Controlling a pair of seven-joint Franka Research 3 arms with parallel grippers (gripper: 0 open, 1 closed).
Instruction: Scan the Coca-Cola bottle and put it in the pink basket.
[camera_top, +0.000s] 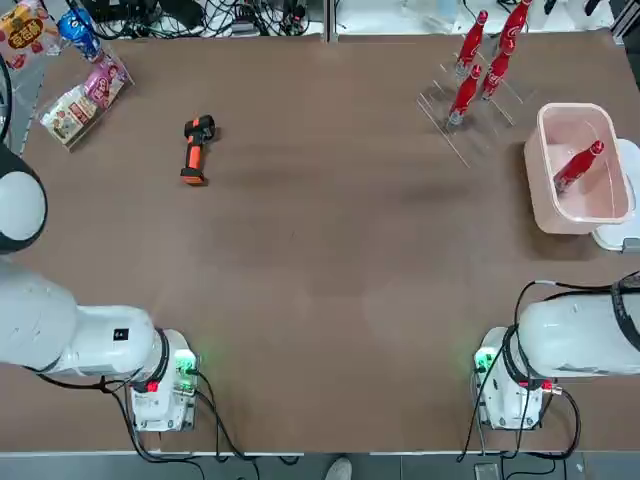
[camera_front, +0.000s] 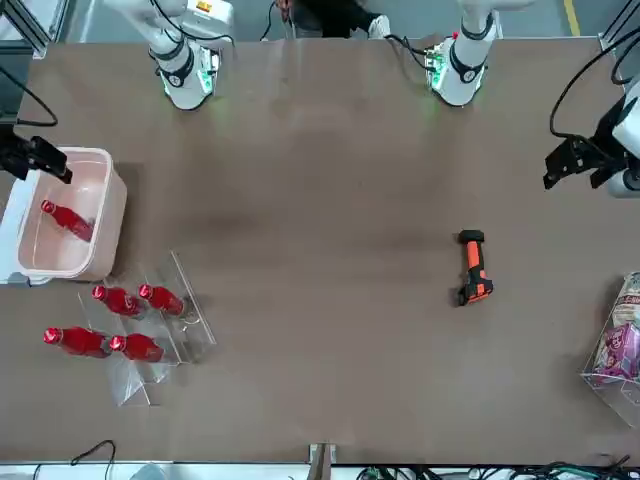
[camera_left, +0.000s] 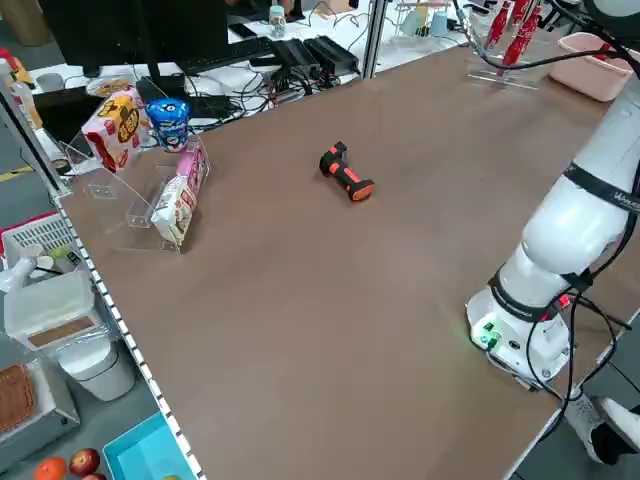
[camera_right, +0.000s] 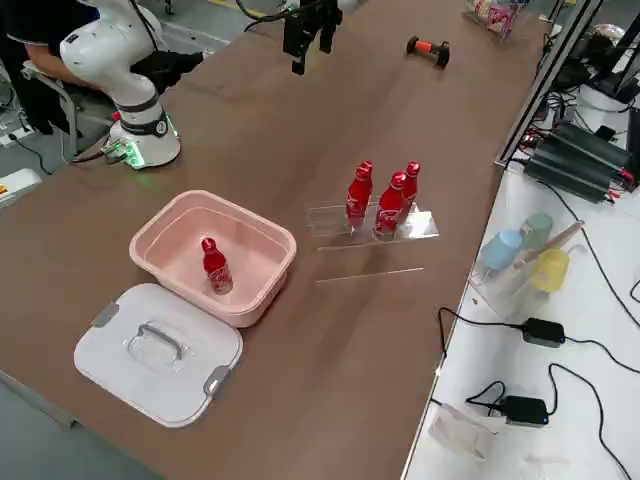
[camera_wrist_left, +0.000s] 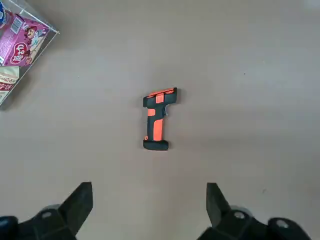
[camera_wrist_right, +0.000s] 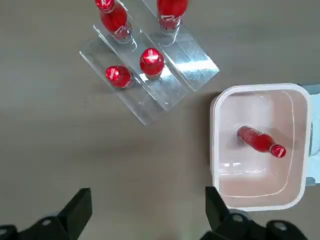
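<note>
From overhead, the Coca-Cola bottle (camera_top: 578, 166) lies tilted inside the pink basket (camera_top: 549, 190) at the table's right edge, cap toward the far side. 4 more red bottles (camera_top: 466, 92) stand in the clear rack (camera_top: 447, 118) just beyond the basket. The scanner (camera_top: 196, 149) lies on the brown table (camera_top: 320, 250) well to the left, alone. Both arms are cut off by the frame edges here, so neither pincer shows.

From across the table, the right gripper (camera_front: 35, 158) hangs at the picture's left edge by the basket's upper left corner; it is dark and partly cropped. The left gripper (camera_front: 585, 160) hangs near the opposite edge, also partly cut off. Snack packets (camera_front: 617, 345) sit half out of frame.

The left side view shows the scanner lying flat, the snack packets in a clear holder (camera_left: 150, 195), and the basket and rack tiny and partly cropped at the far corner.

The right side view shows the bottle leaning in the basket, a white lid (camera_right: 158, 350) touching the basket's side, and only 3 rack bottles clearly; the 4th is hidden.

The left wrist view looks straight down on the scanner, with the left fingers (camera_wrist_left: 75, 205) spread wide apart and holding nothing.

The right wrist view shows the bottle in the basket and the rack beside it; the right fingers (camera_wrist_right: 76, 212) are likewise spread wide, holding nothing.
</note>
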